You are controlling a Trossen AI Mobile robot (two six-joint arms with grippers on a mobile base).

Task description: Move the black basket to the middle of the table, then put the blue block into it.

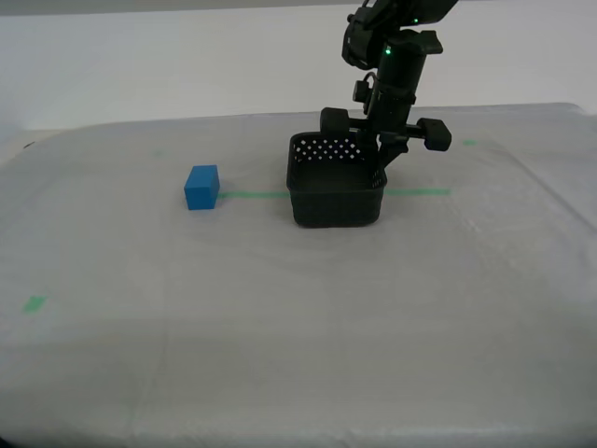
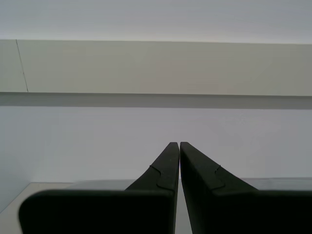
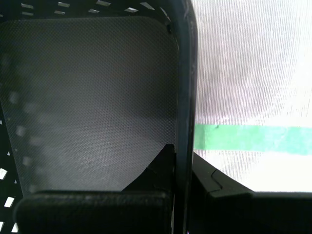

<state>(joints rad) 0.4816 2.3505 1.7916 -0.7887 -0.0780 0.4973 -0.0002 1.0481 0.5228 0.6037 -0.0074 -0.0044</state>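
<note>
My first gripper (image 3: 181, 195) clamps the black basket (image 1: 336, 191) wall, mid-table (image 1: 280, 355) (apparently set down); my second gripper (image 2: 179, 146) jaws closed, empty; blue block (image 1: 201, 187) well apart.

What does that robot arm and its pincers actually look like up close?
The one arm in the exterior view is matte black and jointed, with round knobs sticking out at both sides and small green lights. Both my first pincer and my second pincer have black wedge-shaped fingers tapering to tips.
</note>
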